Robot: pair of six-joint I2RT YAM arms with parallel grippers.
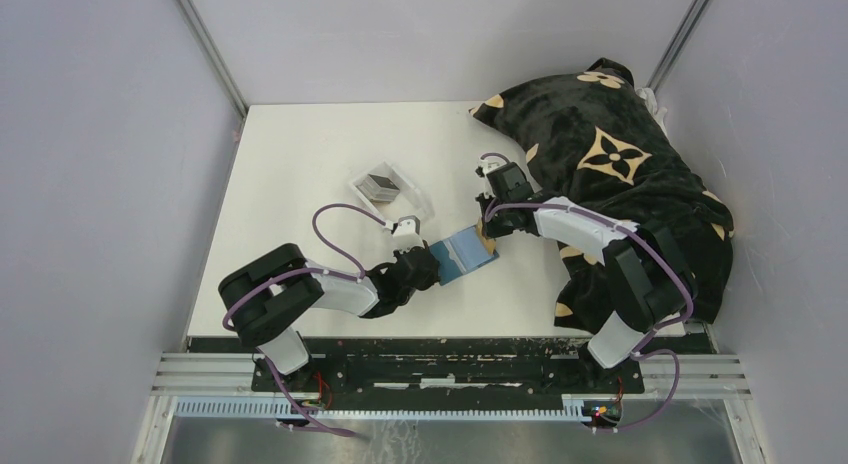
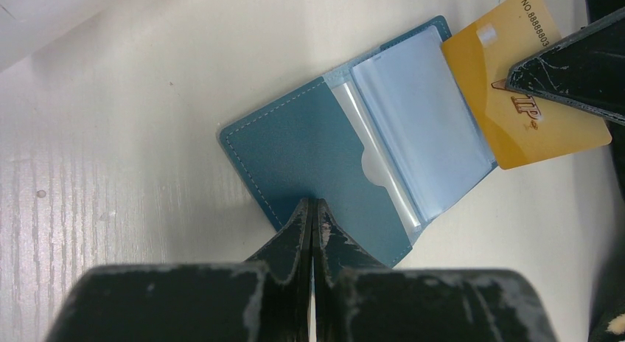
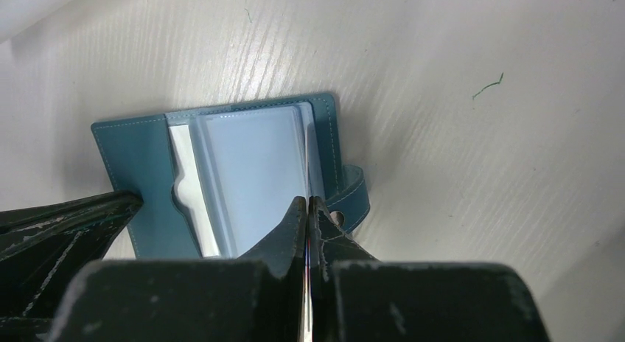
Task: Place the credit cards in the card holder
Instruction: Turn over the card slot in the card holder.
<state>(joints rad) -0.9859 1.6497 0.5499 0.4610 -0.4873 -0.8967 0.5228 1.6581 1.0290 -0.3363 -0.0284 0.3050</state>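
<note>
The card holder (image 2: 302, 147) is a teal wallet lying open on the white table, its clear sleeves (image 2: 413, 121) facing up. It also shows in the top view (image 1: 462, 252) and in the right wrist view (image 3: 147, 158), with its snap tab (image 3: 355, 198) on the right. My left gripper (image 2: 311, 206) is shut on the near edge of its left cover. My right gripper (image 3: 308, 206) is shut on a gold credit card (image 2: 516, 106), which it holds edge-on at the right edge of the sleeves. More dark cards (image 1: 381, 182) lie in a clear tray.
The clear plastic tray (image 1: 412, 199) stands just behind the left gripper (image 1: 432, 259). A black cloth bag with tan flower prints (image 1: 620, 154) fills the table's right side, behind the right gripper (image 1: 488, 232). Grey walls close in on both sides.
</note>
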